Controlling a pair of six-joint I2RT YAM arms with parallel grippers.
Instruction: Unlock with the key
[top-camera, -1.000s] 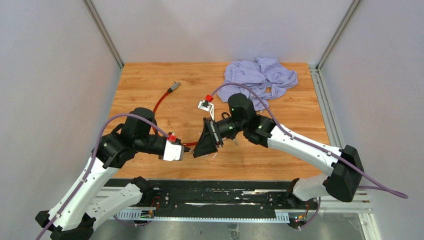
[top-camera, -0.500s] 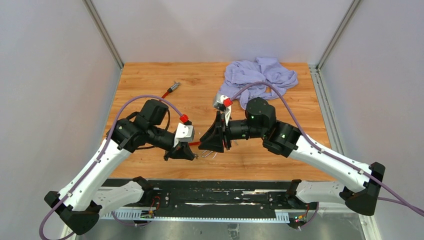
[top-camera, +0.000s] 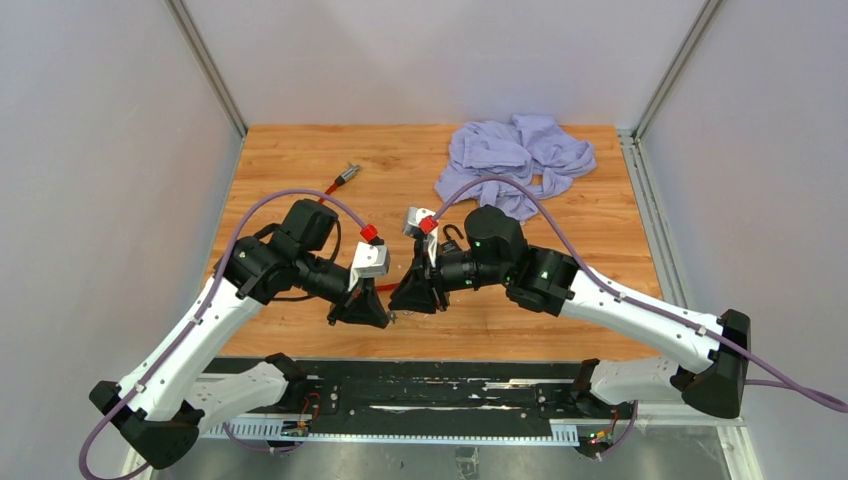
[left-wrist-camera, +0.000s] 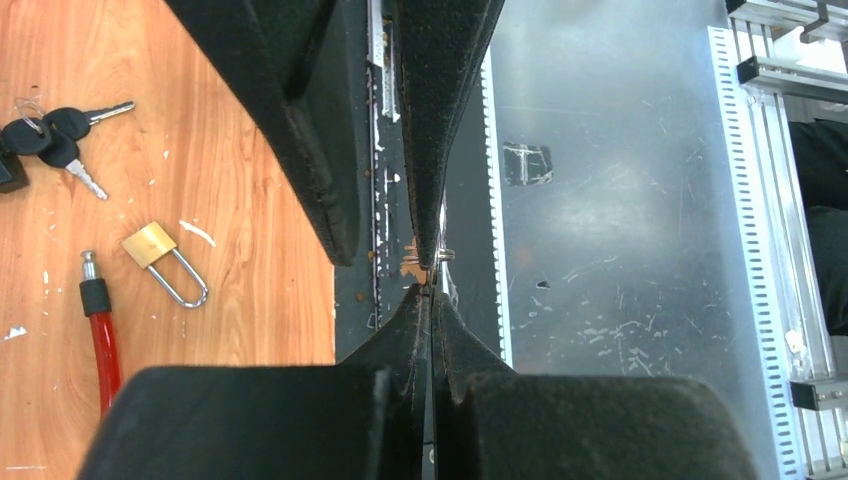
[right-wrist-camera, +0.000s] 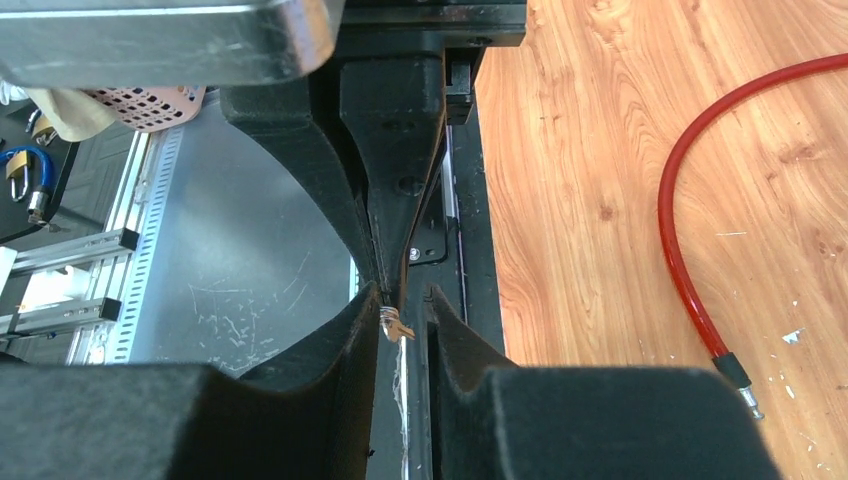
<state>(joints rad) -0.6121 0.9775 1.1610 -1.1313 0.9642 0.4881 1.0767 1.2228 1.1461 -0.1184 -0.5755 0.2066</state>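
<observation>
Keys with black heads lie bunched on the wooden table, seen at the top left of the left wrist view. Near them a small brass padlock lies flat, apart from the keys, its silver shackle pointing away from them. The capped end of a red cable lies just beside the padlock.

Neither gripper touches the keys or the padlock. The two arms meet tip to tip above the near part of the table. The left gripper is pressed fully closed, with a tiny brownish metal piece pinched at its very tip; it is too small to name. The right gripper faces it, partly open, its black fingers standing either side of that piece and of the left fingertips. Whether the right fingers press on the piece cannot be told.

At the far right corner of the table a crumpled lilac cloth lies in a heap.
</observation>
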